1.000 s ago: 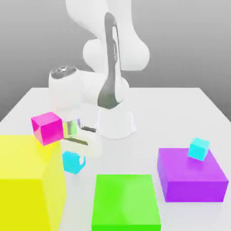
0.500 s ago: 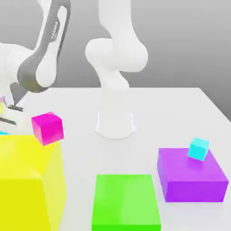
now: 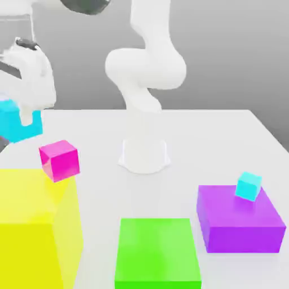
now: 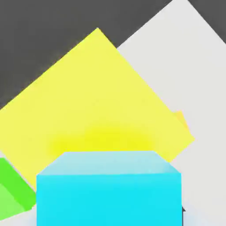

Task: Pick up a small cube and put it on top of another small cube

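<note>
One small cyan cube (image 3: 16, 125) hangs in the air at the exterior view's far left, high above the table, with my gripper (image 3: 23, 118) shut on it. In the hand view this cube (image 4: 108, 189) sits close to the camera, over the big yellow block (image 4: 92, 110). The other small cyan cube (image 3: 248, 186) rests tilted on top of the purple block (image 3: 240, 219) at the exterior view's right.
A magenta cube (image 3: 59, 160) stands on top of the tall yellow block (image 3: 34, 226). A flat green block (image 3: 158, 251) lies at the front middle. The arm's white base (image 3: 145, 155) stands mid-table. The white table (image 3: 226, 141) ends close to the yellow block.
My arm has swung from low beside the magenta cube up and to the exterior view's left, lifting the cyan cube off the table to above the yellow block.
</note>
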Controlling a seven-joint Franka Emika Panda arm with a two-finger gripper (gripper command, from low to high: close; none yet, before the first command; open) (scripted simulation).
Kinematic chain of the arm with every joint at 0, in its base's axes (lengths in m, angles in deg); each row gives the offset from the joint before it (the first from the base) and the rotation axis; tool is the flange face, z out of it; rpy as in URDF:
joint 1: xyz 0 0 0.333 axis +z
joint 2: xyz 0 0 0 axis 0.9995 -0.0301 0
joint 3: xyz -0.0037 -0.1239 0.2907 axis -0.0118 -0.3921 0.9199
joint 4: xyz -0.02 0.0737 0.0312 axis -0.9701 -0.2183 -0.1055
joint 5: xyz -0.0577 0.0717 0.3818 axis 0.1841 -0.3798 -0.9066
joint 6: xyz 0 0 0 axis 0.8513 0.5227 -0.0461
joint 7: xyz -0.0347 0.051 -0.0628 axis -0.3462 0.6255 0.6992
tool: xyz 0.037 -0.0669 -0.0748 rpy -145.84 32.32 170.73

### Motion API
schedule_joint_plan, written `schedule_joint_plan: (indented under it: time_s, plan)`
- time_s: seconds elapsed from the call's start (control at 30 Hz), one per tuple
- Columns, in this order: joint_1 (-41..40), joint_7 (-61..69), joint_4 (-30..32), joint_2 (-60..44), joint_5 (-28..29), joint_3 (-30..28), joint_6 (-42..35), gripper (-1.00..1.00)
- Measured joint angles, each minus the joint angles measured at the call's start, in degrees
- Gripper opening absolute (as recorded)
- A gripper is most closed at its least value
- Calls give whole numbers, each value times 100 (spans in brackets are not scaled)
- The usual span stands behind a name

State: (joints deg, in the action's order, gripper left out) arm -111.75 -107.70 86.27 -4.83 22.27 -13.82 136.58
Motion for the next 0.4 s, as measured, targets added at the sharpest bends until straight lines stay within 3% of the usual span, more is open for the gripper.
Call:
schedule_joint_plan:
  time_s: [0.1,0.2,0.23,0.4]
  plan:
    - [-96,-490,350,383,-212,2,-119,-100]
    - [-127,-562,818,248,-243,-26,456,-100]
    - [-117,-566,946,189,-245,-38,640,100]
    - [-117,-566,946,189,-245,-38,640,100]
